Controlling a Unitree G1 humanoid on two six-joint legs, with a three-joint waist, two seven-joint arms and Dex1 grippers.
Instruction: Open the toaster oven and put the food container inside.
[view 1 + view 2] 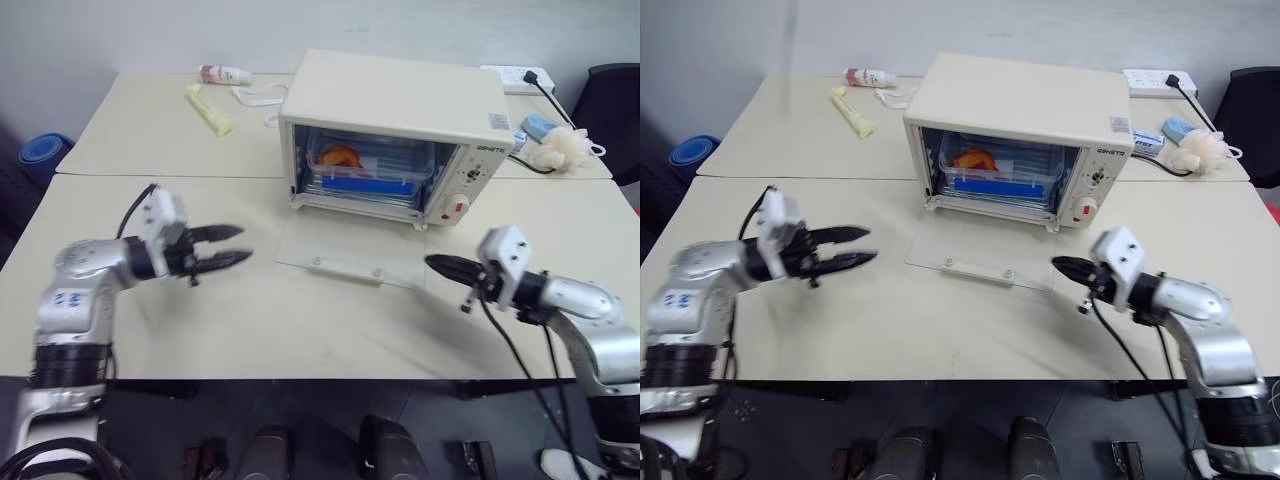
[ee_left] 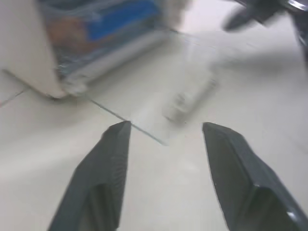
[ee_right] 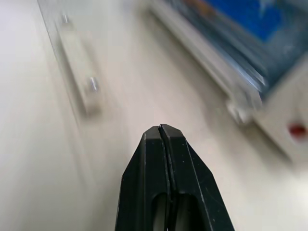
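Observation:
The cream toaster oven (image 1: 400,105) stands at the middle of the table with its glass door (image 1: 345,248) dropped flat onto the tabletop. Inside it, on the rack, sits the food container (image 1: 362,170), clear with a blue strip and orange food showing. To the left of the door, my left gripper (image 1: 236,246) hovers over the table, open and empty, pointing toward the oven. On the right of the door my right gripper (image 1: 432,262) is shut with nothing in it, pointing left. The door handle (image 3: 79,82) lies ahead of its tip in the right wrist view.
At the back left of the table lie a small bottle (image 1: 224,74), a yellow object (image 1: 209,110) and a white cable (image 1: 258,96). A power strip (image 1: 520,77), a blue item (image 1: 538,126) and a fluffy sponge (image 1: 562,148) sit behind the oven's right side. A black chair (image 1: 615,110) stands at the far right.

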